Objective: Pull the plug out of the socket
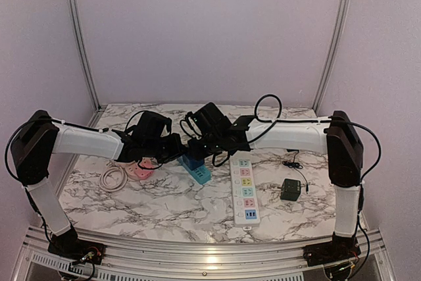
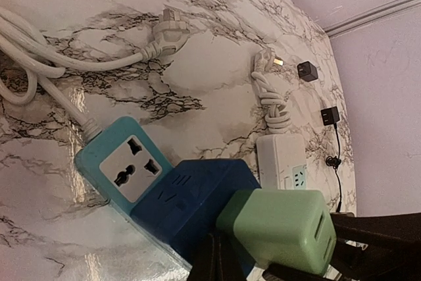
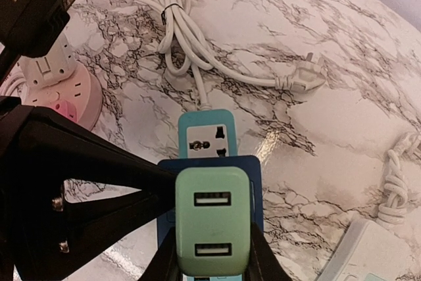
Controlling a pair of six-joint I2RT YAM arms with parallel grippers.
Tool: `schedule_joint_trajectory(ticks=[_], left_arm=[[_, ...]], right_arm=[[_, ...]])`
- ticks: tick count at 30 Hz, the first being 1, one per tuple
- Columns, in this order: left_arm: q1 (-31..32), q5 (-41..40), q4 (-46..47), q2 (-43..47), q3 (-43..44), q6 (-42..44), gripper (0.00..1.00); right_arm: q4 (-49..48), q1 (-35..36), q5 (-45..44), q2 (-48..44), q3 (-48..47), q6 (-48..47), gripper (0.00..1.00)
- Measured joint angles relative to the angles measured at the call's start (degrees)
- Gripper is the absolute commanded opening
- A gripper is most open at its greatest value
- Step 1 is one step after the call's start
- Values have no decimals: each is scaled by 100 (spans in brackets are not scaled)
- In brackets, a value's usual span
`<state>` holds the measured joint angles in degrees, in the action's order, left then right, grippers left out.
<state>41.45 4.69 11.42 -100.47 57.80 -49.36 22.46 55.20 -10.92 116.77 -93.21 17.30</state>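
Between the fingers of the right gripper (image 3: pixel 214 264), which are clamping both its sides, a pale green plug (image 3: pixel 212 218) is sitting; boxy and round-cornered, it is showing two USB slots on its face; it is resting against a dark blue socket block (image 2: pixel 191 195) on a teal power strip (image 3: pixel 204 133); the left gripper (image 2: pixel 214 258), clenched, is touching that block.

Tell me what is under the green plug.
Under the green plug is a dark blue block, standing on the teal power strip; one bare socket shows beside it. The plug's pins and the strip beneath the block are covered.
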Motion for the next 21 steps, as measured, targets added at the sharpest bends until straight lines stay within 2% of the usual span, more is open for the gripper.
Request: schedule_joint_trajectory(ticks=[21], left_arm=[[105,-90,83,-96,57,-63,0]], right_arm=[[-295,11,-129,-243,420,-2,10]])
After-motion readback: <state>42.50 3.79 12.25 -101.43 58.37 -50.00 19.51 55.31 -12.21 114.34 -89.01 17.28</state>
